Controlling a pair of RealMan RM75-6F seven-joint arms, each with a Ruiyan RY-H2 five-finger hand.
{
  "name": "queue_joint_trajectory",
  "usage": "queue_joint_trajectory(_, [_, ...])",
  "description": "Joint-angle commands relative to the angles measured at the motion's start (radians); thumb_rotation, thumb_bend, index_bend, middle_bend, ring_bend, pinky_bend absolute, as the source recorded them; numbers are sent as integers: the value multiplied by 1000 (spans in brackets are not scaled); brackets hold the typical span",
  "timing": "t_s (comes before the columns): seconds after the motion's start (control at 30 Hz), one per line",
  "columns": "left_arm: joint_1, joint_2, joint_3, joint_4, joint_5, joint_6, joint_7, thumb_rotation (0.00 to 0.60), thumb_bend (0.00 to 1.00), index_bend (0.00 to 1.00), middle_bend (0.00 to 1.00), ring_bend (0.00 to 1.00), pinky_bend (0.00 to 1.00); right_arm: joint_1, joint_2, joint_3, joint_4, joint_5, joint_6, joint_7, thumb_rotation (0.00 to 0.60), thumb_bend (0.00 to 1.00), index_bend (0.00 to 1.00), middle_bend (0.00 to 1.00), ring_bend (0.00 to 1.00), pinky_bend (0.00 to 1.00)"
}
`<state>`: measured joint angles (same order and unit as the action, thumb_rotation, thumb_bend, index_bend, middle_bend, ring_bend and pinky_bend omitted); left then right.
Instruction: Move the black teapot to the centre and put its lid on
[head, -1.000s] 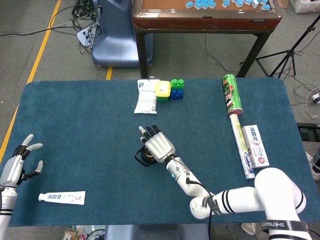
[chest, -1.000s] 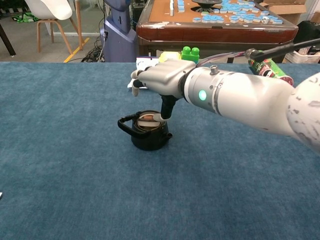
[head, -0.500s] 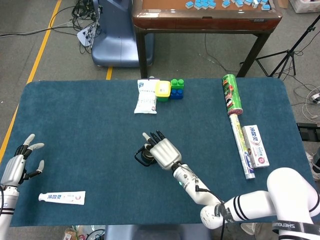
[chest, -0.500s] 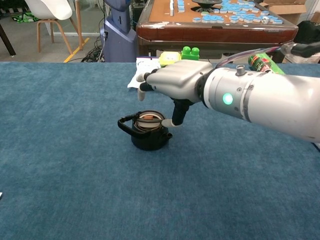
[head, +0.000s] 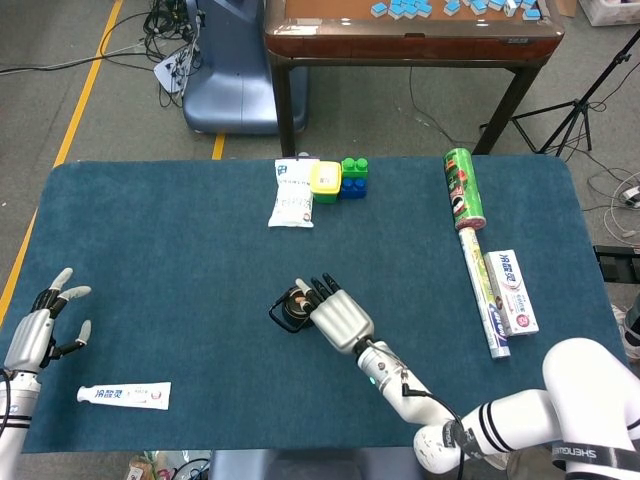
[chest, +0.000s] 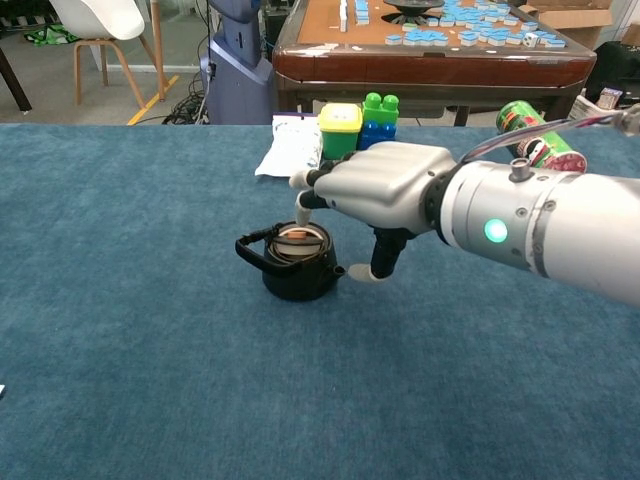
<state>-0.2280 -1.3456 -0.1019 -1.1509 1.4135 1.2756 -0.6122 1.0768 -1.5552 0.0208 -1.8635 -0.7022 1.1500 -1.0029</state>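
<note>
We see the black teapot (chest: 292, 262) standing near the middle of the blue table (head: 150, 240), unmoved, with something brownish resting in its open top that we cannot identify. The right hand (chest: 378, 188), a second ago directly above the pot, has shifted to the right but still hovers partly over it, fingers loosely spread and empty. Far left, the left hand (head: 40, 326) stays open near a toothpaste tube (head: 124, 394).
</note>
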Motion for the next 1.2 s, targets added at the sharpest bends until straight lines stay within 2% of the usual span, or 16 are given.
queue_joint_trajectory(0.03, [-1,0,0,-1,0,0,3,600,441,230,0,0,0,-5,1,-5,-2,2,0,0,600,341,205,0,0,0])
queue_joint_trajectory(0.87, [-2,-1,-1,7,-2,-4,-5,600,441,230,0,0,0,-8,-39,-13,82,29,-74,15,600,341,205,0,0,0])
queue_joint_trajectory(1.0, [0,-2,0,9,-1,-1,-7,600,442,230,0,0,0,-13,-29,-1,60,4,-62,30,600,341,204,0,0,0])
queue_joint_trajectory(1.2, [-4,-4,-1,9,-4,-9,1,600,441,230,0,0,0,-33,42,31,-35,-74,4,58,600,341,205,0,0,0])
